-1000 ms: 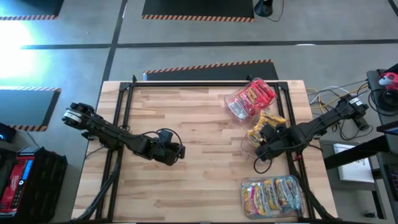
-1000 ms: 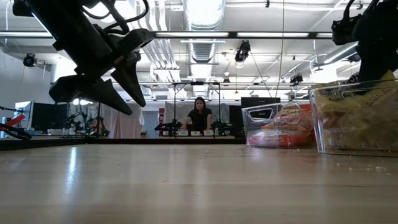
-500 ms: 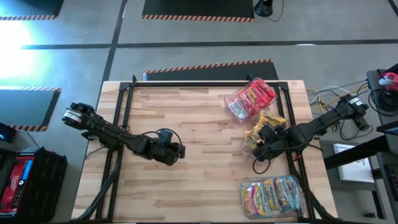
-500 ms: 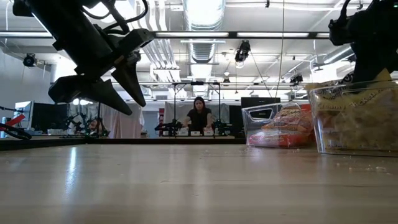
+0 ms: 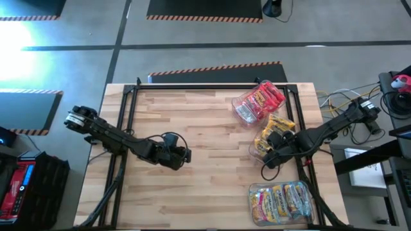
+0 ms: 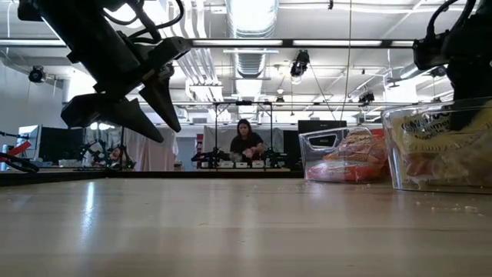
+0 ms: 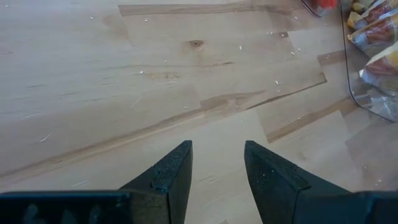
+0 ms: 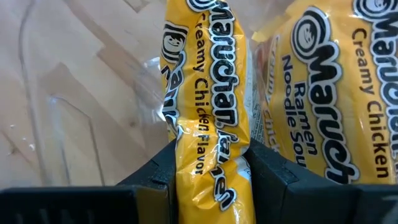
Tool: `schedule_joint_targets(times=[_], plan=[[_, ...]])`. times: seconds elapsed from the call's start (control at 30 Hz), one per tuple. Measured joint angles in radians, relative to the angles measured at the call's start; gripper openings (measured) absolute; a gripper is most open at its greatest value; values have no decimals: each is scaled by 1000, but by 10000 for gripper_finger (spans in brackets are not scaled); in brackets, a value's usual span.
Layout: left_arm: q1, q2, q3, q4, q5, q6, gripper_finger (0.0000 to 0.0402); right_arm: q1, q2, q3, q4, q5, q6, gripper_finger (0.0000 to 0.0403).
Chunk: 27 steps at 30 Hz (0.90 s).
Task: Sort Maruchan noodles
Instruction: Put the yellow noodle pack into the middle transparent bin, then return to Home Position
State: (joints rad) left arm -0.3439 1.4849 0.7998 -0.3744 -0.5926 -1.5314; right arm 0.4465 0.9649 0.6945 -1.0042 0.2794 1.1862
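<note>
A yellow Creamy Chicken packet [image 8: 208,118] stands on edge, pinched between the two fingers of my right gripper [image 8: 208,171], inside the clear tub [image 5: 259,149] at the tabletop's [image 5: 192,122] right side. More yellow packets [image 8: 323,81] lie in that tub just beside it. Red packets [image 5: 264,97] fill a second clear tub [image 5: 243,110] toward the far edge, and light blue-and-yellow packets [image 5: 281,200] fill a third tub [image 5: 252,206] at the near right corner. My left gripper [image 7: 217,168] hovers over bare wood at centre-left, fingers parted, holding nothing.
</note>
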Motion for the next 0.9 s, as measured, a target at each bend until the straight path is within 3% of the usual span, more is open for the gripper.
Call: schedule_joint_targets(times=[0.23,0.63,0.9], plan=[[0,0,-2,0,0,0,131,0,0,-2,9,-2,16,123],[2,0,-2,0,0,-3,131,-2,-2,-2,10,-26,34,203],[2,0,-4,1,0,-22,131,-2,-36,53,-58,-51,1,209]])
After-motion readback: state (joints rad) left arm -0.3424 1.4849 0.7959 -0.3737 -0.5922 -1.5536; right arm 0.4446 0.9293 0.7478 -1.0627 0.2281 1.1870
